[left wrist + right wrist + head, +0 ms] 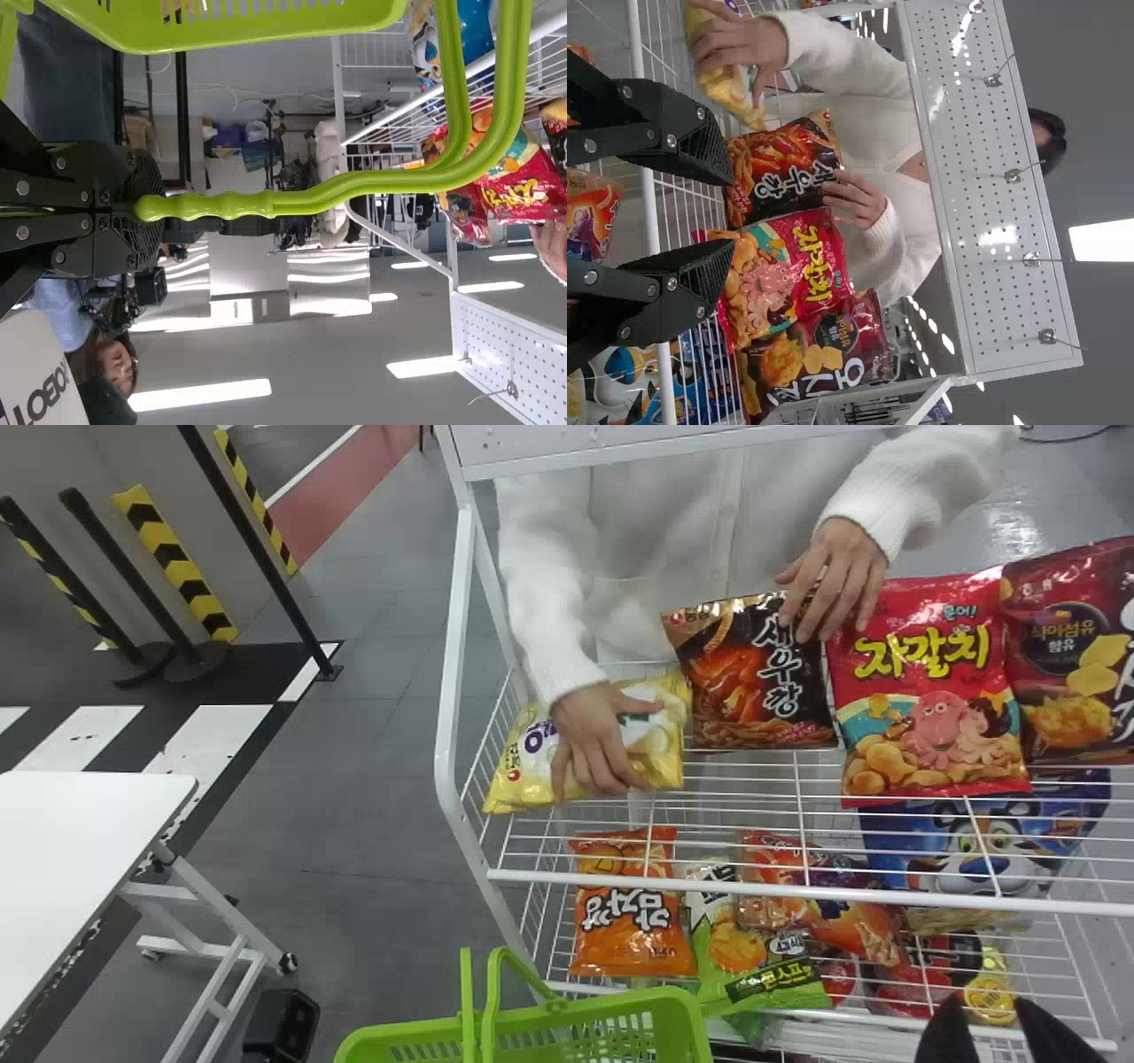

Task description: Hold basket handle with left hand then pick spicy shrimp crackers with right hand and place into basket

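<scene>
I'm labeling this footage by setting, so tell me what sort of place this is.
Likely a mock shop set up indoors: snack bags stand on a white wire rack, a green shopping basket waits beside it, and hazard-striped posts line the floor behind.

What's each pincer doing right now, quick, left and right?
Left pincer: closed on the green basket handle.
Right pincer: open, holding nothing, in front of the snack shelf.

Grey floor; white wheeled table at left; yellow-black guards on wall; bright ceiling lights.
</scene>
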`<state>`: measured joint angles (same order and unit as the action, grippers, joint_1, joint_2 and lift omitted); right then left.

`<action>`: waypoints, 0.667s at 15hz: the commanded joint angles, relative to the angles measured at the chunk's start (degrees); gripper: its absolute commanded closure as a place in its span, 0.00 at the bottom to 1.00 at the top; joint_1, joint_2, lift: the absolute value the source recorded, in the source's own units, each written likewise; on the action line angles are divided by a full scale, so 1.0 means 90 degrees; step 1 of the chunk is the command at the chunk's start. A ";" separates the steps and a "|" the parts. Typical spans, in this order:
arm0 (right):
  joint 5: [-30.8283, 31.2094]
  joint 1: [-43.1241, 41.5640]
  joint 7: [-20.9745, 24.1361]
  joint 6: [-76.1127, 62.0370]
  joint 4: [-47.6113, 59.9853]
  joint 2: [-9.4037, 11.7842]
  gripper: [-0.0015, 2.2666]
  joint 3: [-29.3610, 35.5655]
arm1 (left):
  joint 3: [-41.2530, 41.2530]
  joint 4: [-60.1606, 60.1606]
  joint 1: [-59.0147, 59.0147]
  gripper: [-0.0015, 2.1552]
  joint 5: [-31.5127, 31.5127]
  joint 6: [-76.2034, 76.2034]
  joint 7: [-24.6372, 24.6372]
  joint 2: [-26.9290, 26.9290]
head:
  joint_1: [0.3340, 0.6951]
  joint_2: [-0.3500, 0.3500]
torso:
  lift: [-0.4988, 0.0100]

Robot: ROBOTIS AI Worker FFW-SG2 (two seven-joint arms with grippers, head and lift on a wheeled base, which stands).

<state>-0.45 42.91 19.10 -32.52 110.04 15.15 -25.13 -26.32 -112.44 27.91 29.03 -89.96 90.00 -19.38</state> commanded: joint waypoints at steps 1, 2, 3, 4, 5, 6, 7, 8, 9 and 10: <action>0.0021 -0.0022 -0.0003 -0.0473 -0.0127 0.0016 0.12 0.0009 | -0.0005 0.0052 -0.0044 0.99 0.0026 -0.0008 0.0063 -0.0005 | 1.00 0.91 | 0.97; 0.0030 -0.0022 -0.0003 -0.0570 -0.0156 0.0016 0.09 0.0009 | -0.0005 0.0052 -0.0044 0.99 0.0026 -0.0008 0.0063 -0.0005 | 1.00 0.91 | 0.97; 0.0128 -0.0012 -0.0003 -0.0629 -0.0176 0.0036 0.09 0.0009 | -0.0005 0.0062 -0.0044 0.99 0.0036 -0.0008 0.0063 -0.0005 | 1.00 0.90 | 0.97; 0.0157 0.0007 -0.0003 -0.0609 -0.0166 0.0036 0.09 -0.0001 | -0.0005 0.0052 -0.0044 0.99 0.0046 -0.0008 0.0063 -0.0005 | 1.00 0.90 | 0.97; 0.0147 0.0027 0.0006 -0.0531 -0.0137 0.0026 0.12 -0.0001 | -0.0005 0.0052 -0.0044 0.99 0.0065 -0.0008 0.0063 -0.0015 | 1.00 0.91 | 0.97; 0.0128 0.0056 0.0016 -0.0316 -0.0078 0.0026 0.18 -0.0011 | -0.0005 0.0023 -0.0025 0.99 0.0065 -0.0008 0.0063 -0.0005 | 1.00 0.91 | 0.97; 0.0157 0.0115 0.0133 -0.0062 0.0029 0.0026 0.24 -0.0020 | -0.0015 0.0004 0.0004 0.99 0.0095 -0.0008 0.0063 -0.0005 | 1.00 0.91 | 0.97; 0.0313 0.0134 0.0534 0.0133 0.0108 0.0026 0.39 -0.0128 | -0.0064 -0.0094 0.0053 0.99 0.0075 -0.0008 0.0063 0.0044 | 1.00 0.91 | 0.97; 0.0489 0.0134 0.0778 0.0504 0.0195 0.0026 0.63 -0.0196 | -0.0132 -0.0328 0.0161 0.99 -0.0032 -0.0008 0.0063 0.0142 | 1.00 0.91 | 0.97; 0.0519 0.0124 0.0807 0.0543 0.0215 0.0036 0.69 -0.0196 | -0.0162 -0.0524 0.0219 0.99 -0.0140 -0.0008 0.0063 0.0210 | 1.00 0.89 | 0.97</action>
